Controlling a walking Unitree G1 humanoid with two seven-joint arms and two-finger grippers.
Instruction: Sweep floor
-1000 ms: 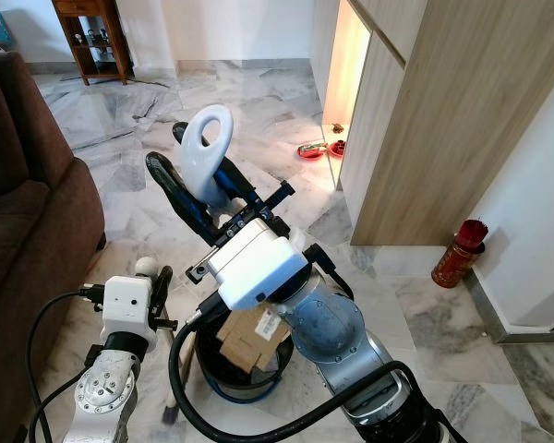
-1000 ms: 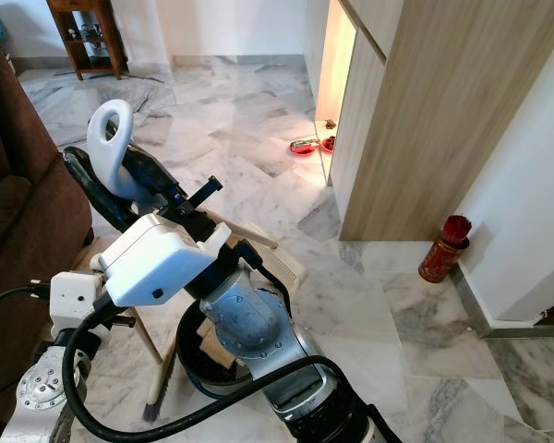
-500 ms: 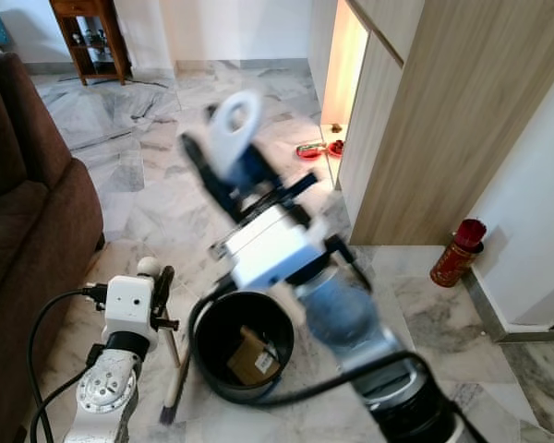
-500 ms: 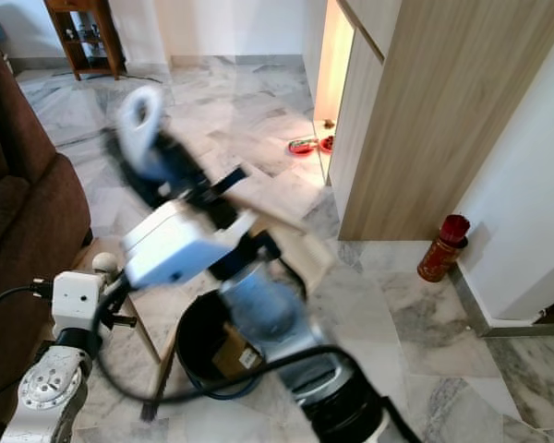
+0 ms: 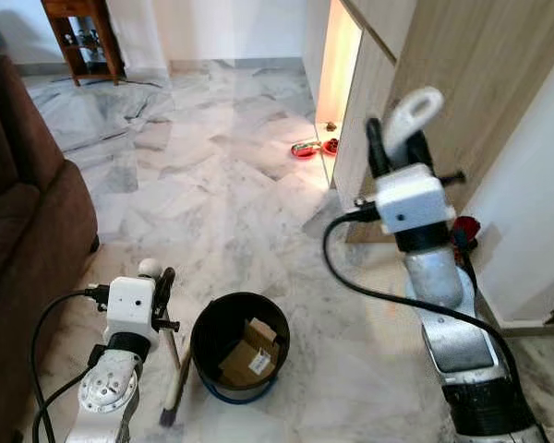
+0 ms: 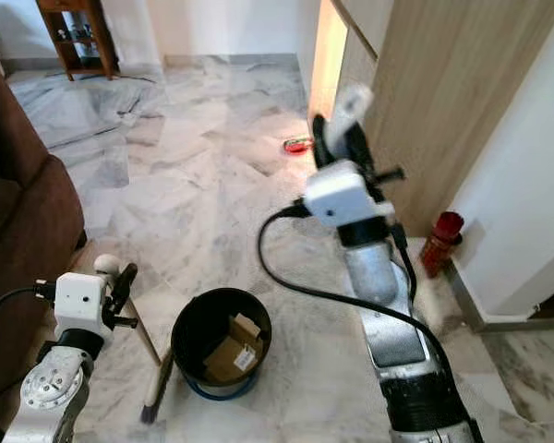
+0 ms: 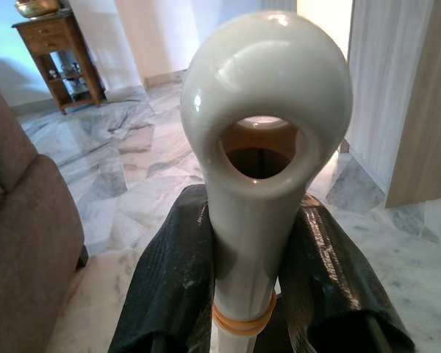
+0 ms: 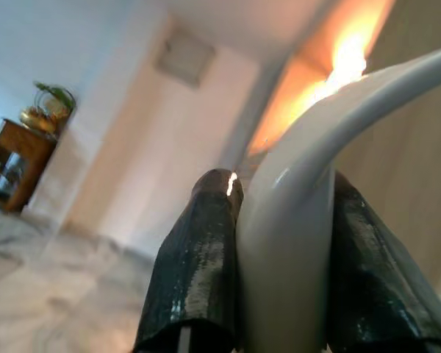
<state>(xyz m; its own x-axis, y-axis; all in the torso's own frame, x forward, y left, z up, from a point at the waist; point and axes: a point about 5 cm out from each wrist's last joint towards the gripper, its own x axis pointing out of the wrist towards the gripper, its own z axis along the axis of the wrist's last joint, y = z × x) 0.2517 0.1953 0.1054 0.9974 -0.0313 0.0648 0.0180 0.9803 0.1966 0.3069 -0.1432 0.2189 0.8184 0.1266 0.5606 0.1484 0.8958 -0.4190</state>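
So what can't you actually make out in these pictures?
- The dustpan's pan: right claw grips its white handle; the arm hides what's below.
- Broom bristles: blurred, beside the black bin.
- Small red dishes by the cabinet: too small to identify.

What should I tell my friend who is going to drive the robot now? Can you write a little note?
Left gripper: shut on the broom handle, low at the robot's left; the broom's head rests on the floor beside the black bin.
Right gripper: shut on the white dustpan handle, raised on the right near the wooden cabinet.
Done: cardboard scraps lie in the bin.
Left: can't tell how much floor is unswept; check, then continue.
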